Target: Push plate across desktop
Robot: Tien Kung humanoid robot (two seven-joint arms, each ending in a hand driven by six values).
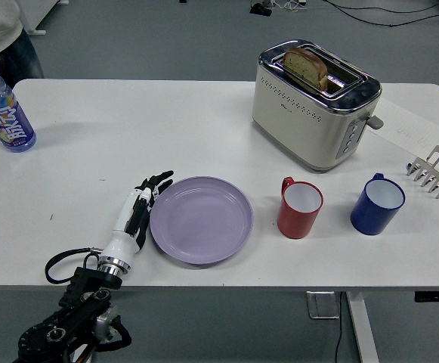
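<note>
A lilac plate (201, 219) lies on the white table (128, 136) near its front edge, left of centre. My left hand (140, 209), white and black, lies flat against the plate's left rim with its fingers stretched out and holds nothing. The black left arm (72, 321) comes up from the lower left corner. The right arm is out of view.
A red mug (300, 207) stands just right of the plate, a blue mug (377, 204) further right. A cream toaster (314, 102) with bread in it stands at the back. A metal rack (434, 171) is at the right edge, a blue bottle (4, 110) at the far left. A person (0, 30) stands at the top left.
</note>
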